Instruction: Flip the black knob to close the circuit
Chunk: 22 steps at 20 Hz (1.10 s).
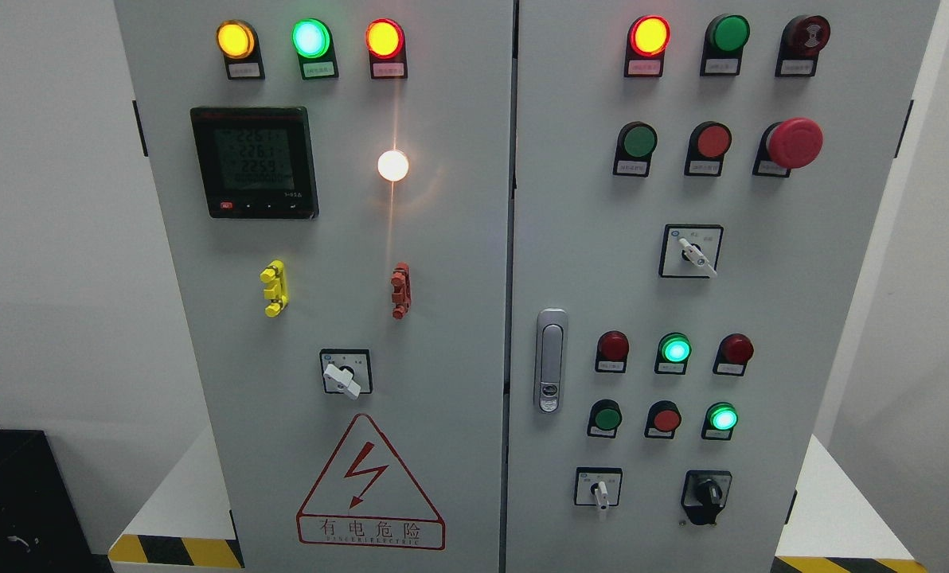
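Fingers? We can't tell a thing about them, since neither of our hands shows in the head view, so how open they are or what they hold is unknown. What we do see is the grey two-door cabinet (458,263) filling the view. The black knob (707,494) sits at the lower right of the right door, on a black-edged grey square plate, just right of a white-handled selector switch (599,490). Above it are two rows of small round lamps, two of them glowing green (673,349). A red mushroom button (794,142) sits up top on the right door. On the left door we've got a digital meter (254,161) and a red lightning warning sign (370,485).
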{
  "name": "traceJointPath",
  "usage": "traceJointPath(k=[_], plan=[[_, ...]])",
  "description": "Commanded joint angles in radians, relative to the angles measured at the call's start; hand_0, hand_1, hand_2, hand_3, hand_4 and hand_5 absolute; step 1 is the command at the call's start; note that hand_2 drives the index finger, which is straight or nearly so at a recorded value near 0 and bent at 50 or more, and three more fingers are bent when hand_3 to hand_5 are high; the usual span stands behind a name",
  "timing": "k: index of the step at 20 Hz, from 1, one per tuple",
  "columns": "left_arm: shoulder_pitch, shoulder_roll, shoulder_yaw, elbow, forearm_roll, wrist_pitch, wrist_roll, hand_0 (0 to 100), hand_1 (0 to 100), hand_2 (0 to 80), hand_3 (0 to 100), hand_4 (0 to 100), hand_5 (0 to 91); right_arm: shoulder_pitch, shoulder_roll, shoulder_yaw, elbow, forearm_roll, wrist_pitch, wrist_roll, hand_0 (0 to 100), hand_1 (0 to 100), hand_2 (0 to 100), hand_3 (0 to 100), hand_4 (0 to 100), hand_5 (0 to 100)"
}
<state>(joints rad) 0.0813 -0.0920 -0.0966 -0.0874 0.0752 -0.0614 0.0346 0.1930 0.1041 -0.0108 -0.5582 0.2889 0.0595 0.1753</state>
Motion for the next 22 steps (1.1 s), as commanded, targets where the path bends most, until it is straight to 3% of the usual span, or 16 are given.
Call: traceJointPath(k=[1, 3, 4, 5, 7, 9, 16, 22], plan=[[0.0, 0.0, 0.0, 0.0, 0.0, 0.0, 0.001, 12, 56, 0.0, 0, 0, 0.0, 0.003, -0.02, -0.076, -0.389, 0.22, 0.005, 0.003, 0, 2, 7, 20, 17, 0], [0.0, 0.0, 0.0, 0.0, 0.0, 0.0, 0.001, 12, 56, 0.0, 0, 0, 0.0, 0.003, -0.017, -0.106, -0.471, 0.294, 0.005, 0.042, 0, 3, 14, 27, 22, 0], [0.0, 0.0, 0.0, 0.0, 0.0, 0.0, 0.001, 12, 56, 0.0, 0, 0, 0.0, 0.003, -0.014, -0.115, -0.514, 0.324, 0.005, 0.064, 0, 4, 22, 35, 29, 7], [0.0, 0.0, 0.0, 0.0, 0.0, 0.0, 0.001, 12, 56, 0.0, 0, 0, 0.0, 0.003, -0.012, -0.124, -0.552, 0.35, 0.005, 0.073, 0, 4, 23, 37, 30, 9], [0.0, 0.0, 0.0, 0.0, 0.0, 0.0, 0.001, 12, 56, 0.0, 0, 0, 0.0, 0.003, -0.015, -0.129, -0.62, 0.409, 0.005, 0.081, 0, 4, 32, 47, 37, 22], [0.0, 0.0, 0.0, 0.0, 0.0, 0.0, 0.001, 12, 56, 0.0, 0, 0, 0.0, 0.002, -0.015, -0.132, -0.684, 0.459, 0.003, 0.082, 0, 5, 39, 53, 43, 26], [0.0, 0.0, 0.0, 0.0, 0.0, 0.0, 0.001, 12, 56, 0.0, 0, 0, 0.0, 0.0, -0.012, -0.169, -0.954, 0.702, -0.023, 0.115, 0, 8, 72, 82, 72, 71], [0.0, 0.0, 0.0, 0.0, 0.0, 0.0, 0.001, 12, 56, 0.0, 0, 0, 0.0, -0.015, -0.004, -0.172, -1.15, 0.866, -0.024, 0.116, 0, 9, 85, 96, 85, 86]])
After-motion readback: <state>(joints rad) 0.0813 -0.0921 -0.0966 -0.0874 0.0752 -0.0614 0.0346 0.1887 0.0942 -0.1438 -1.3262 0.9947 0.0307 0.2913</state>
